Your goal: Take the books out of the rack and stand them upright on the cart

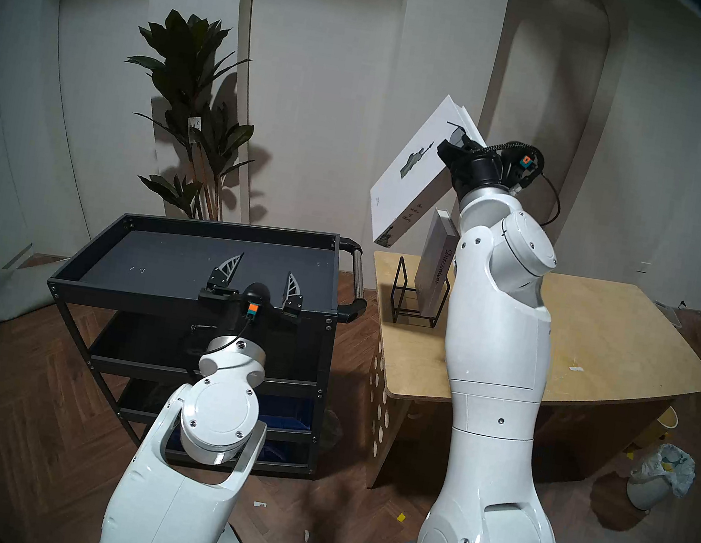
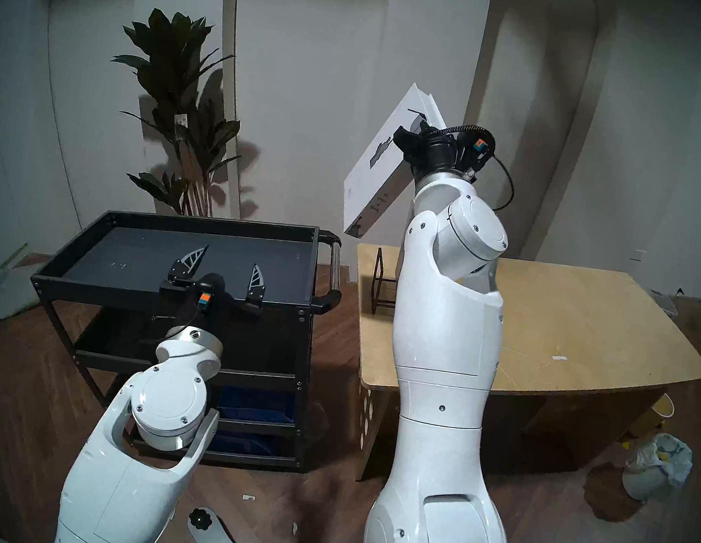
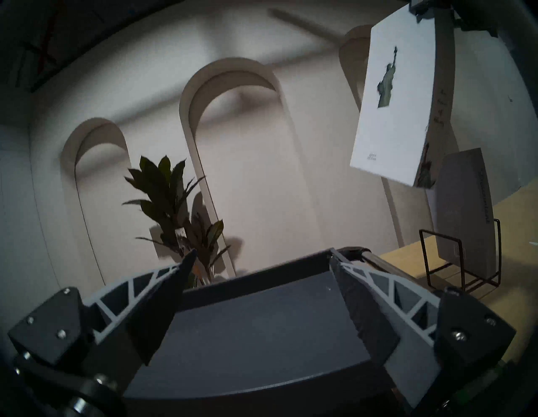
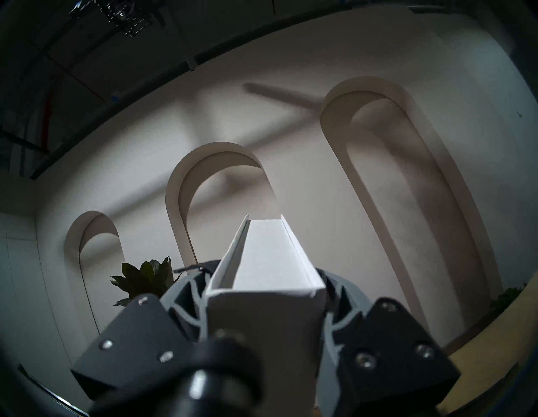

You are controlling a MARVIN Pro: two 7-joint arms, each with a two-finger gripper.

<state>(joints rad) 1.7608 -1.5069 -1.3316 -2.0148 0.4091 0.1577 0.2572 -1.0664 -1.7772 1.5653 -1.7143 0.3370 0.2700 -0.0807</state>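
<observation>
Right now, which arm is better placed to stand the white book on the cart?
The right. Its gripper is shut on the white book, lifted clear of the rack. The left gripper hangs open above the cart.

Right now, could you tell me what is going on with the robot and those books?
The right hand is clamped on the thick white book with the Statue of Liberty drawing, holding it tilted in the air above the wooden table, clear of the wire rack. The grey book is standing in the rack. The left hand is open and empty over the top tray of the black cart, where no book stands yet.
</observation>
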